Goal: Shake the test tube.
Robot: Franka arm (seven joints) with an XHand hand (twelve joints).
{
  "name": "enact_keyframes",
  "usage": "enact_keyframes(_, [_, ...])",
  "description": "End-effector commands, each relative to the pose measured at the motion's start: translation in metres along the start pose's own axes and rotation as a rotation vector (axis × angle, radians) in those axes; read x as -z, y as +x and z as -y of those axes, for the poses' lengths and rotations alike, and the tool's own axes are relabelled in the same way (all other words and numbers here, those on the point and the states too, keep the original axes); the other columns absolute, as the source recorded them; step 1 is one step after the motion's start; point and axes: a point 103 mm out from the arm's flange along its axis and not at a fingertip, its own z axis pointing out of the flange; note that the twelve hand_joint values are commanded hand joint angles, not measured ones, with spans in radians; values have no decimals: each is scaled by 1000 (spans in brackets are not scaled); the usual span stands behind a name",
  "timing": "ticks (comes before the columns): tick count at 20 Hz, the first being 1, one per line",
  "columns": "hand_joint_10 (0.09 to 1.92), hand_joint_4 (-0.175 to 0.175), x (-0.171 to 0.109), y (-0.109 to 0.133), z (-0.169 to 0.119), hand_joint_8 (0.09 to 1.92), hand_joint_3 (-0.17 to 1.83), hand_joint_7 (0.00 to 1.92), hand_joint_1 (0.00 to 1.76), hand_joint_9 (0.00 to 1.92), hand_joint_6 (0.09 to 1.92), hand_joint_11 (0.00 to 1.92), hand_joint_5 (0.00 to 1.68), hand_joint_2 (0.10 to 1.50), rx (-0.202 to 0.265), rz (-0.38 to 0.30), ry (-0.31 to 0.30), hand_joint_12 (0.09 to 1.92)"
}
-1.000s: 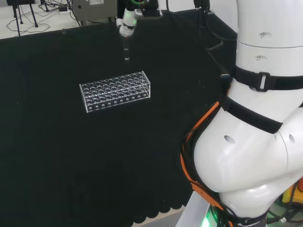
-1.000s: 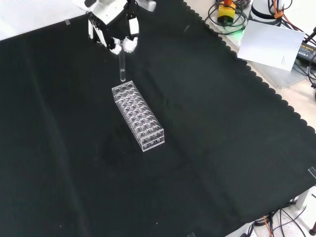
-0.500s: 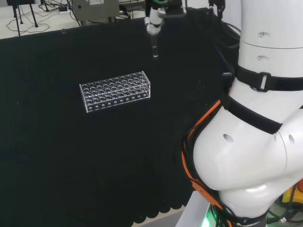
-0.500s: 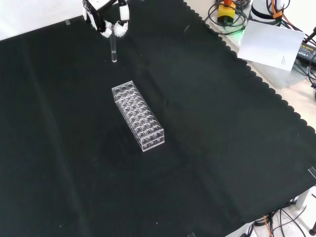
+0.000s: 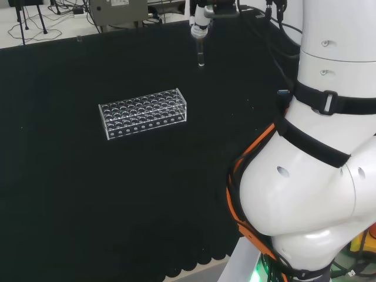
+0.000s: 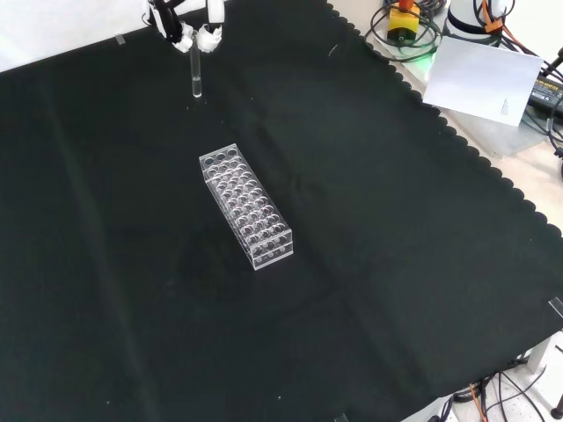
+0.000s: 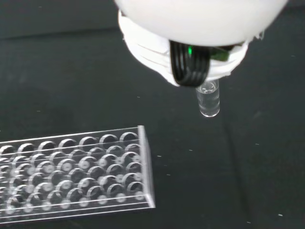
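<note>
Above the far edge of the black cloth [image 6: 369,264], at the front view's top left: hand [image 6: 186,25], fingers pinched around the upper end of one clear test tube [image 6: 196,77], which hangs upright, clear of the bench. Same tube in the head view [image 5: 201,53], well right of and beyond the rack. Clear plastic test tube rack [image 6: 246,207], many round wells, none visibly occupied, stands alone mid-cloth. Change noted: a second ago the tube hung just over the rack's far end; it has since been carried away. Judgement: tube is lifted out and free of obstruction, so shaking can proceed; contents of tube cannot be told.
</note>
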Motion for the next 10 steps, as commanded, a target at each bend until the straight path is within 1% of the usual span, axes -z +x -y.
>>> enact_keyframes(1, [132, -175, -1, 39, -7, 664, 793, 1447, 1442, 1494, 499, 872, 1374, 515, 77, -22, -2, 1182])
enact_keyframes(6, [131, -175, -3, 78, -14, 664, 793, 1447, 1442, 1495, 498, 872, 1374, 515, 147, -35, 4, 1182])
enact_keyframes(10, [130, -175, -4, 103, -16, 662, 793, 1448, 1442, 1495, 498, 872, 1375, 515, 198, -39, 8, 1182])
